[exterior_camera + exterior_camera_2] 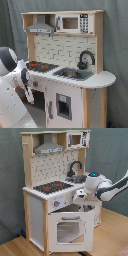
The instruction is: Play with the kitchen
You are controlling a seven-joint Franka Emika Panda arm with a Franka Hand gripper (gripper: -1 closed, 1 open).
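The kitchen [95,80] [37,213] is a white and light-wood toy unit in both exterior views. It has a black-red hob [40,65] [52,187], a black faucet [85,57] [75,167] over a sink [72,73], a grey hood [50,148] and a small microwave [70,22]. My gripper [23,82] [80,198] hangs at the counter's front edge, just past the hob and above the windowed oven door [69,230]. The arm hides the oven front in the first exterior view.
A lower door with a dark panel [62,106] sits under the sink. A grey curtain [115,45] hangs behind the unit. The unit stands on a wooden floor [110,235]. My white arm [112,185] reaches in from the second exterior view's right.
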